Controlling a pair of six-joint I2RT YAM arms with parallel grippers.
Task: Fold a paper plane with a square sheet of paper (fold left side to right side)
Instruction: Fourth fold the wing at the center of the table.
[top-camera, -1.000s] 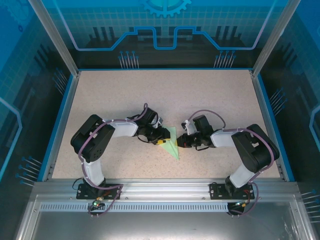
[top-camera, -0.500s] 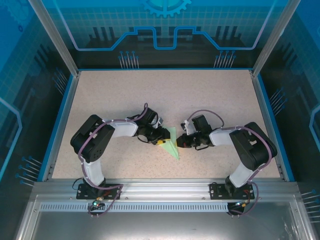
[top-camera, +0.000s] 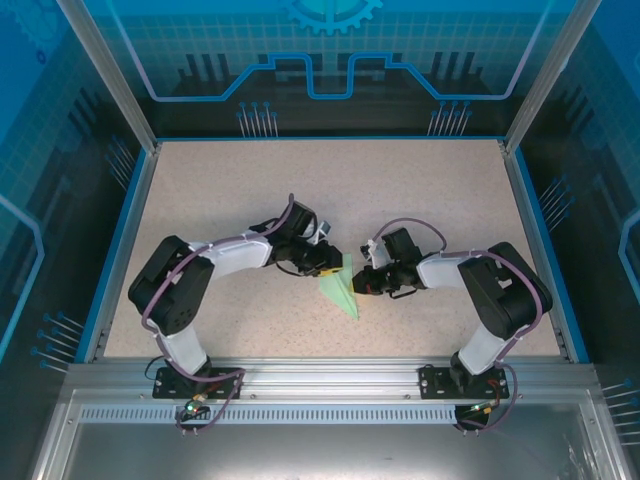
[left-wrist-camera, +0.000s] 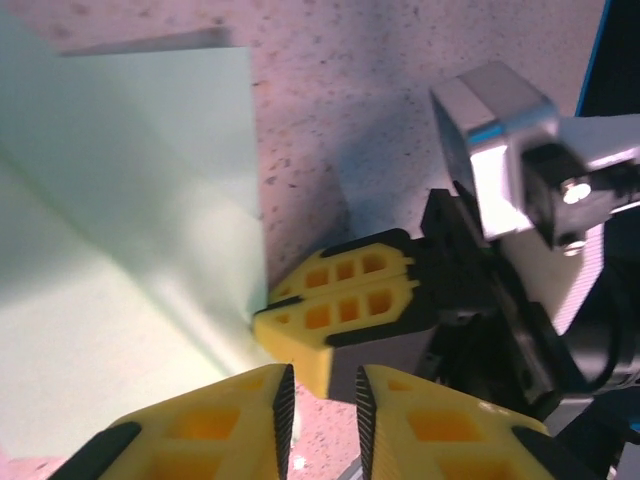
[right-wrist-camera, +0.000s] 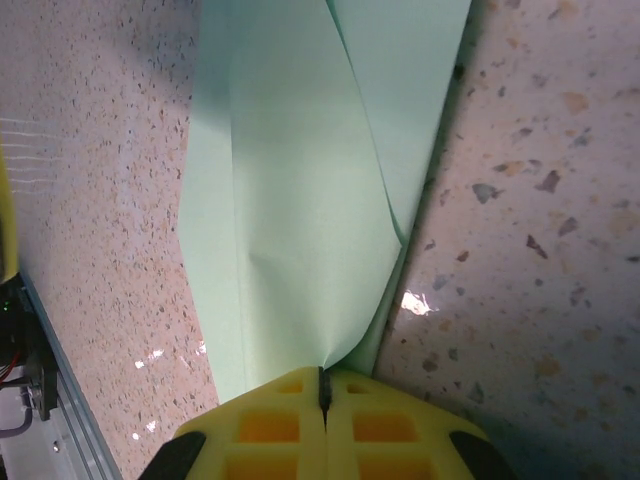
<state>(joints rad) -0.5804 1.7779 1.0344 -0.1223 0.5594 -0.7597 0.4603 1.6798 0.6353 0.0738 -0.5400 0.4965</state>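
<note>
The square sheet of paper (top-camera: 343, 294) is a creased, pointed pale-green shape lying at the table's middle, its tip toward the near edge. My right gripper (top-camera: 359, 285) is shut on its right edge; in the right wrist view the paper (right-wrist-camera: 300, 200) rises into the closed fingertips of that gripper (right-wrist-camera: 322, 385). My left gripper (top-camera: 336, 267) sits at the paper's far end. In the left wrist view its jaws (left-wrist-camera: 322, 385) stand a narrow gap apart with nothing between them, the paper (left-wrist-camera: 130, 220) lies to the left, and the right gripper's yellow fingers (left-wrist-camera: 340, 305) are just ahead.
The speckled beige table (top-camera: 250, 190) stretches bare behind and beside both arms. Blue rails (top-camera: 125, 245) and transparent walls ring it. An aluminium beam (top-camera: 320, 375) with the arm bases runs along the near edge.
My left gripper has swung from the paper's left side toward its far end, and its jaws have narrowed. The right gripper has kept its hold and barely moved.
</note>
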